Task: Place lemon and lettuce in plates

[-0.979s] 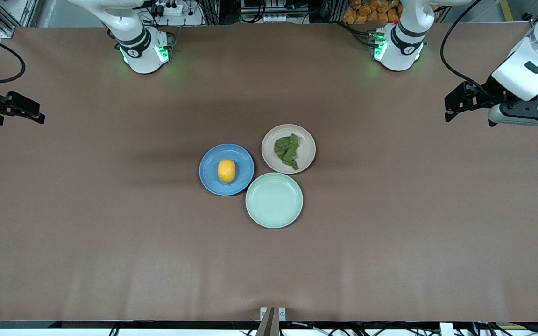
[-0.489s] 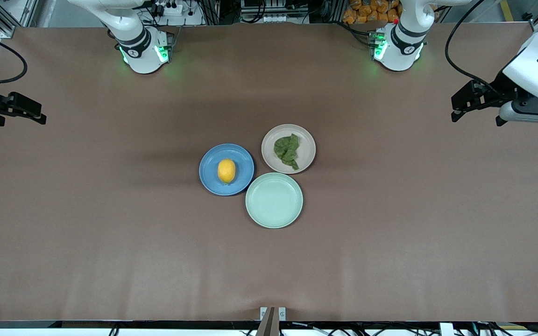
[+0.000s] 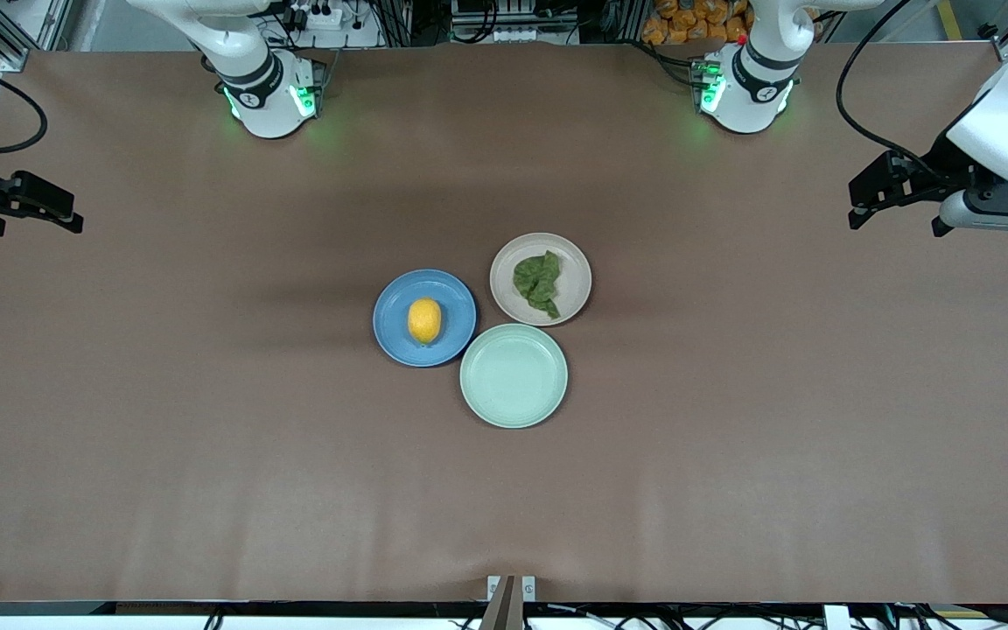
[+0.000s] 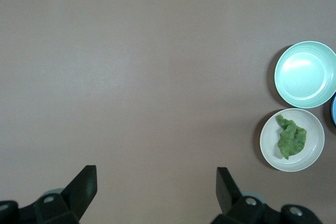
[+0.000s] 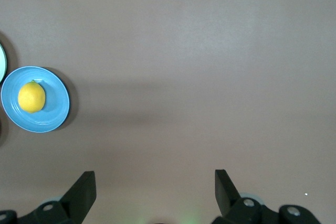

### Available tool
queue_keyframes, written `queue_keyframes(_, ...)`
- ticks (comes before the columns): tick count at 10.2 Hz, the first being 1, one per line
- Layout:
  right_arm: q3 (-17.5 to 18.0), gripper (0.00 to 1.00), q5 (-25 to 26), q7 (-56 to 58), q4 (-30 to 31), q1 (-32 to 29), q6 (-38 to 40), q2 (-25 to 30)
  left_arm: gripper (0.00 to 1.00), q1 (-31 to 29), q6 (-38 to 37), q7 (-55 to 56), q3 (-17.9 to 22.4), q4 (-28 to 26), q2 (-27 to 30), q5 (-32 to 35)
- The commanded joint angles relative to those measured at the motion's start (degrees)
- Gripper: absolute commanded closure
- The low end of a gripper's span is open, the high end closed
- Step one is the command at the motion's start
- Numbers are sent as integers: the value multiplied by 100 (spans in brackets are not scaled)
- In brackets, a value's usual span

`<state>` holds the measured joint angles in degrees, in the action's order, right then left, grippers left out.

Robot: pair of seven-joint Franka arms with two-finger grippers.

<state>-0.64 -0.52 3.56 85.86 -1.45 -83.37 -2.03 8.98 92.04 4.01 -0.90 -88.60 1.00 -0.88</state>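
The lemon lies in the blue plate at the table's middle; both also show in the right wrist view, lemon on plate. The lettuce lies in the pinkish-beige plate, beside the blue one toward the left arm's end; it also shows in the left wrist view on its plate. My left gripper is open and empty, high over the left arm's end of the table. My right gripper is open and empty over the right arm's end.
An empty mint green plate sits nearer the front camera, touching both other plates; it also shows in the left wrist view. Bare brown table lies all around the three plates.
My left gripper has barely shifted. My right gripper has barely shifted. Plates, lemon and lettuce have not moved.
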Motion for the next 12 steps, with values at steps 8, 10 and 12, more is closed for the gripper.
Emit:
queue_keyframes(8,-33,0,-9,-48,-245,57,58,-166,0,-2,-55,-119,11,80,-12,-8)
queue_keyframes(10,-33,0,-9,-40,-245,40,58,-166,0,-2,-55,-119,11,80,-12,-8)
queue_keyframes(12,-24,0,-9,-48,-245,48,58,-166,0,-2,-55,-119,11,80,-12,-8)
